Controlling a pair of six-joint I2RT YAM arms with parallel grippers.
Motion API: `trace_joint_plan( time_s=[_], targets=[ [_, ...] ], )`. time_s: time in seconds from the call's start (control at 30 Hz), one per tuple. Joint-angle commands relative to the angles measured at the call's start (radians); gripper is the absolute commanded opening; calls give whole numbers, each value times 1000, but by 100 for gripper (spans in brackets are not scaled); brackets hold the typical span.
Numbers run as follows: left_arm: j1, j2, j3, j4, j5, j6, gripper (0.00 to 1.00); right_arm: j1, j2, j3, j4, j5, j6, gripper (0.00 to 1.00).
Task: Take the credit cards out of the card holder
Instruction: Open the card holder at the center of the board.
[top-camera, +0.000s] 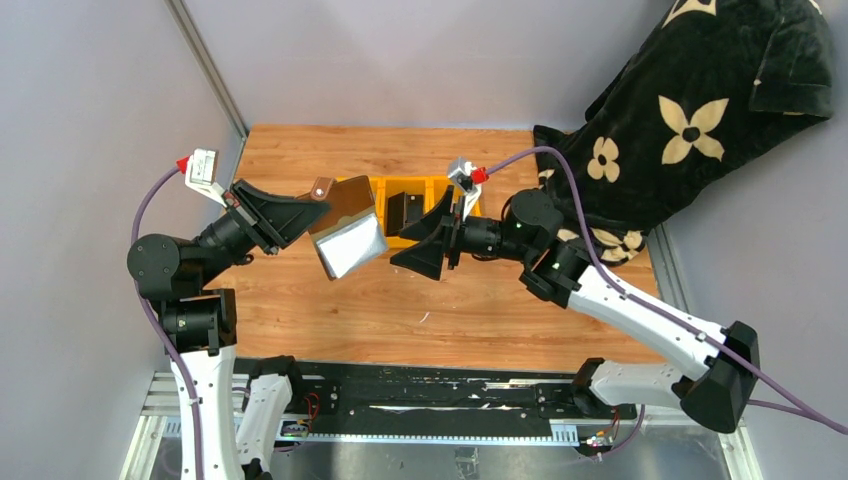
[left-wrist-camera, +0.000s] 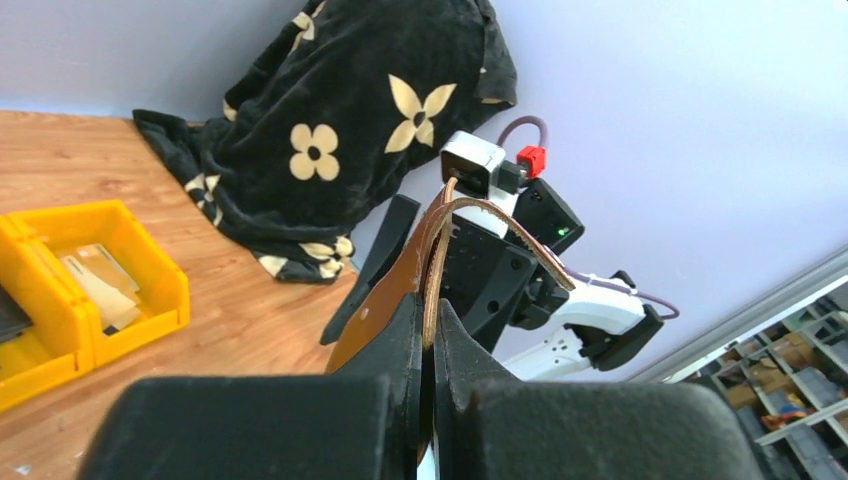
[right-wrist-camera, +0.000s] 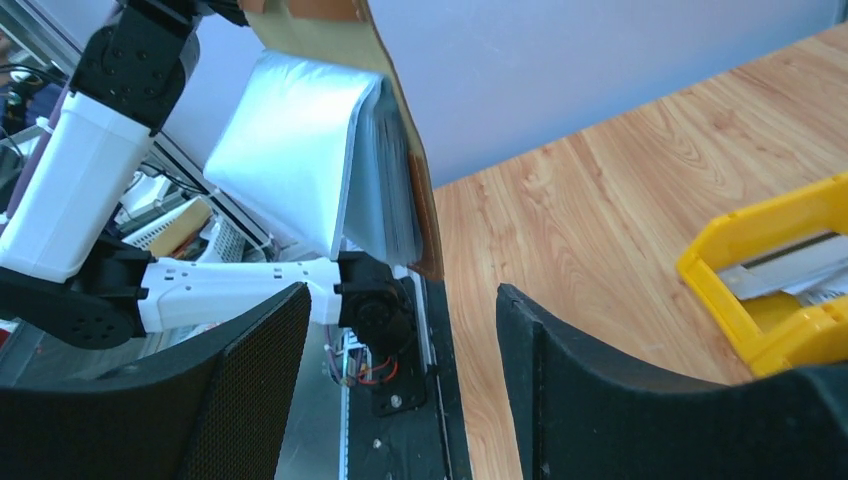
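The card holder (top-camera: 345, 232) hangs open above the table, brown leather outside and a grey pocket (right-wrist-camera: 310, 170) inside. My left gripper (top-camera: 312, 215) is shut on its brown leather edge (left-wrist-camera: 432, 300). My right gripper (top-camera: 402, 250) stands open just right of the holder with nothing between its fingers (right-wrist-camera: 400, 330), and the grey pocket is ahead of the gap. A dark card holder (top-camera: 405, 210) stands in the yellow bin (top-camera: 432, 185). Tan cards (left-wrist-camera: 98, 282) and a silvery card (right-wrist-camera: 790, 265) lie in bin compartments. I cannot tell whether cards sit inside the pocket.
The yellow bins (left-wrist-camera: 150, 262) stand at the back middle of the wooden table (top-camera: 400, 310). A black cloth with cream flowers (top-camera: 690, 120) drapes over the back right corner. Grey walls close in on the left and the back.
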Motion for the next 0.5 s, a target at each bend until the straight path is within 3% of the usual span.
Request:
trace_joint_plan(
  time_s=[0.0,0.13,0.47],
  targets=[
    [2,-7,43,43,17,-73,0,-8,73,10,206,-73,92,72],
    [1,-11,41,42,17,-86,0,-5,134,25,306,-131,165,72],
    [1,-12,52,42,22,-112,0,0,206,91,356,-148,200,68]
  ],
)
